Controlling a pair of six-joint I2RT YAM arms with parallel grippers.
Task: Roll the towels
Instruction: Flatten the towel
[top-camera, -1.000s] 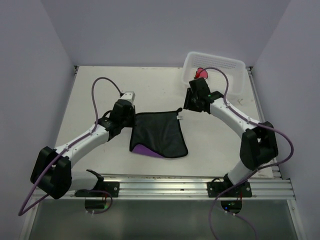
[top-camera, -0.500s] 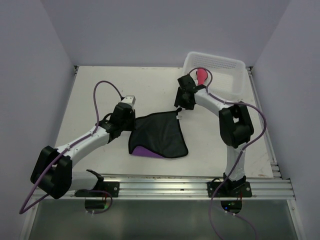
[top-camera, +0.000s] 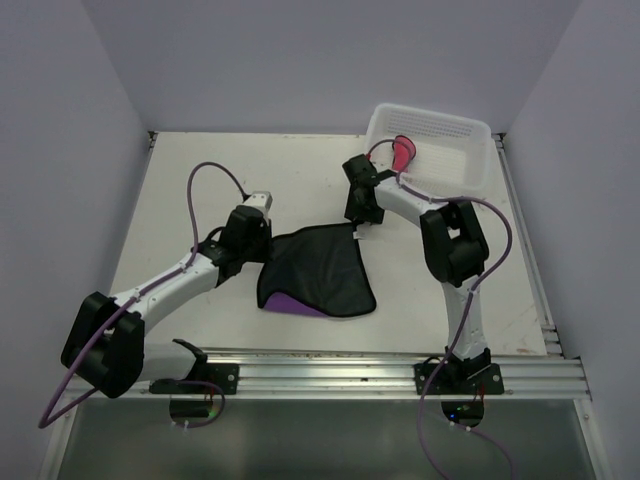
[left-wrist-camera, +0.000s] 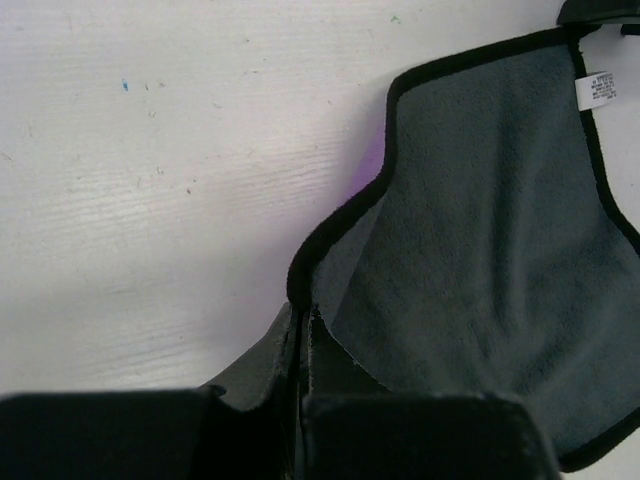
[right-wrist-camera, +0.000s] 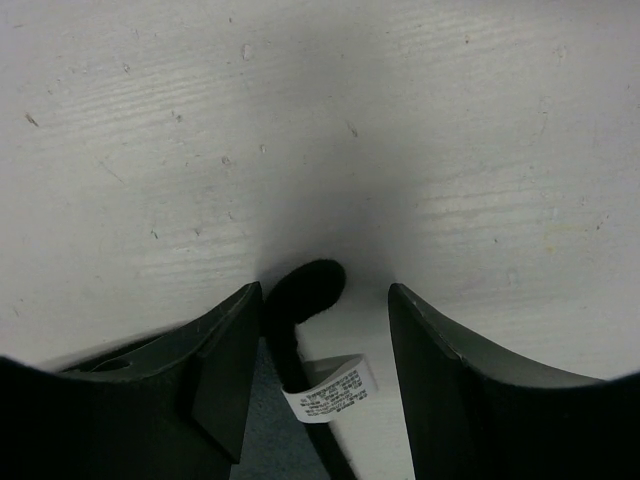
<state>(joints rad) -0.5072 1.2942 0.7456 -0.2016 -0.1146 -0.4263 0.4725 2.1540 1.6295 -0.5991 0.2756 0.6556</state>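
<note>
Lying spread mid-table, the black towel (top-camera: 320, 268) is stretched from its tagged far corner toward the near edge; its purple underside (top-camera: 292, 301) is seen at a fold. The left gripper (left-wrist-camera: 300, 340) is clamped on its left edge, the right gripper (right-wrist-camera: 318, 300) spread over the tagged corner. A pink-red towel (top-camera: 403, 152) is held in the white basket (top-camera: 470, 170)

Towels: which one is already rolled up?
The pink-red towel, a short roll inside the white perforated plastic basket. The black towel with purple underside lies spread on the table, its edge pinched by the left gripper.
</note>
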